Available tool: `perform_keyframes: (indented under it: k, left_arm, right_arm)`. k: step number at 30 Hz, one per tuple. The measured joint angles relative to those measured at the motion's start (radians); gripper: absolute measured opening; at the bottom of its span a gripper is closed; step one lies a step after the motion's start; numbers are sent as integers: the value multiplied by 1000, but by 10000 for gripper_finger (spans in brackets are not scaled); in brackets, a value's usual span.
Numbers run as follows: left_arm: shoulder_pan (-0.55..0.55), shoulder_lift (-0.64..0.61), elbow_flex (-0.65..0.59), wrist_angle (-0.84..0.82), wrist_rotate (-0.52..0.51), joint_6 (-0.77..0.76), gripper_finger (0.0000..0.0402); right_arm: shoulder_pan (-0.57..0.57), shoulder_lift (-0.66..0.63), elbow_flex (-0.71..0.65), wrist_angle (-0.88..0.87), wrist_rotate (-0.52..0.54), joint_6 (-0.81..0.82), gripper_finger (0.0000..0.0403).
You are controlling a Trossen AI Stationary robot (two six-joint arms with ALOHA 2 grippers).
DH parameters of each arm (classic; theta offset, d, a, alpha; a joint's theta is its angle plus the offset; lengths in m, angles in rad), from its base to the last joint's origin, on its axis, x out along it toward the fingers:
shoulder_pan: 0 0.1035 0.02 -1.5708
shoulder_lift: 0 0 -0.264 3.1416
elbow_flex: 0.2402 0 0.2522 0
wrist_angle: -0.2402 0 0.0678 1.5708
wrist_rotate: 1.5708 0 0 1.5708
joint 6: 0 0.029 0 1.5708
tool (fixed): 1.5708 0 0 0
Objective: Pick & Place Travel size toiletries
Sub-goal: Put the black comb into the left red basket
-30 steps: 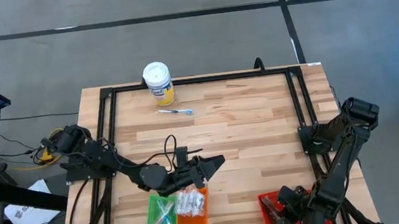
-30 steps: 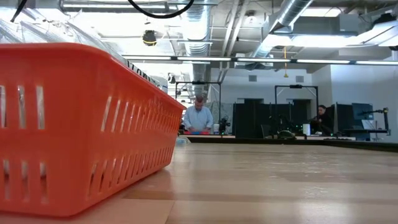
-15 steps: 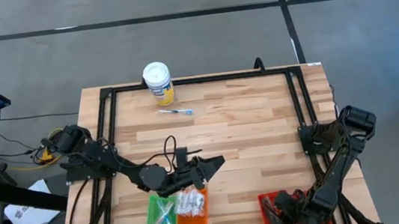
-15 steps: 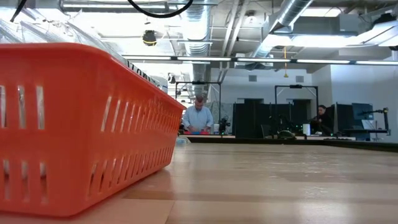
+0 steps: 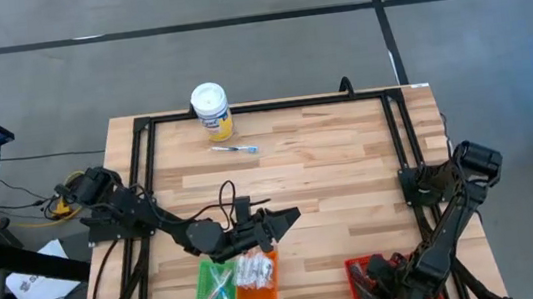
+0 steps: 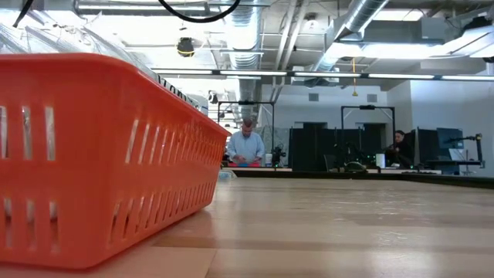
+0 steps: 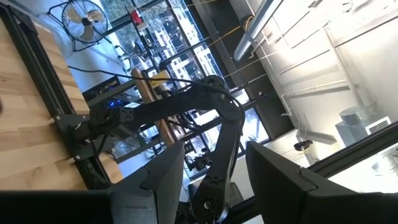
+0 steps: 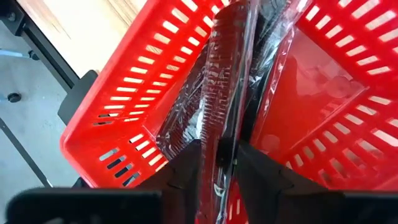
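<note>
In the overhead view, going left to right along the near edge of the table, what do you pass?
Green plastic tray → orange plastic tray holding white packets → bare wooden tabletop → red slotted plastic tray, with the right hand over it.

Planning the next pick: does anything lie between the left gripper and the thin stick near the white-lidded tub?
Nothing visible does. Only bare table lies between the left gripper and the stick; the tub stands beyond the stick.
</note>
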Motion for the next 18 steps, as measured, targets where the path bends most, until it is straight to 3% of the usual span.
perform_keyframes:
  k: [13,18]
  left_arm:
    - [0,0,0,0,-2,0,168]
    - [3,0,0,0,-4,0,168]
  right_arm:
    - [-2,-29,1,10,6,-63,135]
    - [-6,-94,1,1,92,-118,138]
